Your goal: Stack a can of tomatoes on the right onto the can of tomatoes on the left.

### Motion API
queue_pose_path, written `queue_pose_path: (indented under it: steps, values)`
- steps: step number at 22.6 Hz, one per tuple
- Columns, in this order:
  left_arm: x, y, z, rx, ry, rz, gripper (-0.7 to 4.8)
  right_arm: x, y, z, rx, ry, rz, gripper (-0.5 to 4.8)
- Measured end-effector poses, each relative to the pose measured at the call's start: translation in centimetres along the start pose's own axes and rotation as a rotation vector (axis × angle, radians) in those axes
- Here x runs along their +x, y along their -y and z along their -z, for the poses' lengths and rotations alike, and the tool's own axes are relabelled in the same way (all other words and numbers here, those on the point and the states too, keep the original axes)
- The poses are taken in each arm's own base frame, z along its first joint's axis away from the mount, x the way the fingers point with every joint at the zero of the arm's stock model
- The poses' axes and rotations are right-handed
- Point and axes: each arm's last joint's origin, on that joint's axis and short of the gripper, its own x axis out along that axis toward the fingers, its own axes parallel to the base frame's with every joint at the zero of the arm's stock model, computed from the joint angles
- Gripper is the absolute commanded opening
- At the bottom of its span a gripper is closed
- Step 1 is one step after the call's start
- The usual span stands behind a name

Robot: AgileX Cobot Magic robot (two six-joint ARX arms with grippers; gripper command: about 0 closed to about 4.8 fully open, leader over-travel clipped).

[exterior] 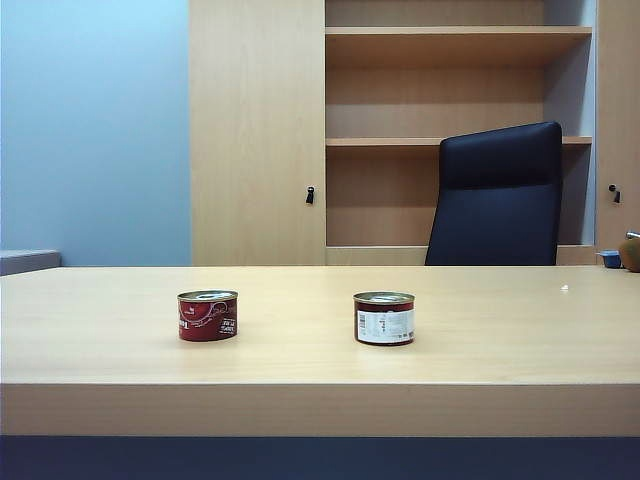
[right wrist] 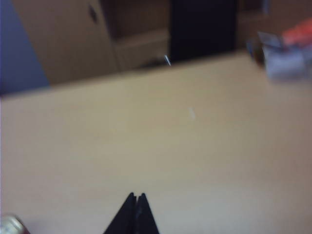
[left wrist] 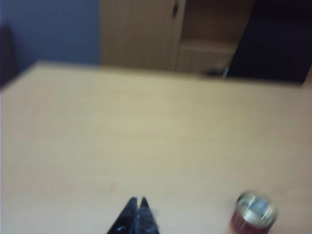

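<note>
While nothing had yet been stacked, both cans stood apart near the front edge of the pale, smooth wooden bench (exterior: 500, 340). Left can (exterior: 208, 316): short metal cylinder, glossy red label, shiny lid. Right can (exterior: 384, 318): same shape, white label panel facing out. Left end effector (left wrist: 138, 204) and right end effector (right wrist: 135, 200) hovered over bare bench, black tips pinched together, holding nothing.

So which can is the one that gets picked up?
Look at the long wooden table; two small cans stand apart on it. Take the right can, nearer the black chair. It shows a white label, while the left can looks all red.
</note>
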Motion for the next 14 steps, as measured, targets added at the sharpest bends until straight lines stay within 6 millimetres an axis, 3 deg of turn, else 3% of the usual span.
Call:
queue_pose_path:
  steps: [3,6,7,11,14]
  values:
    - [-0.6,0.4,-2.2,0.029,0.065,0.067,-0.05,-0.4,-0.5,-2.2,-0.001,0.021,-0.032,-0.05]
    - [0.0,1.1,-3.9,0.050,0.023,0.258,-0.05,1.1,-1.6,-4.6,-0.080,-0.105,-0.228,0.29]
    - [0.5,1.2,-3.9,0.045,-0.023,0.302,-0.05,1.7,-1.8,-5.0,-0.109,-0.135,-0.269,0.52]
    - [3.2,1.4,-3.3,0.041,-0.215,0.423,-0.05,4.7,-2.4,-6.7,-0.204,-0.229,-0.350,2.32]
    - [5.0,1.5,-2.5,0.053,-0.331,0.489,-0.05,7.1,-2.7,-7.0,-0.239,-0.306,-0.395,3.21]
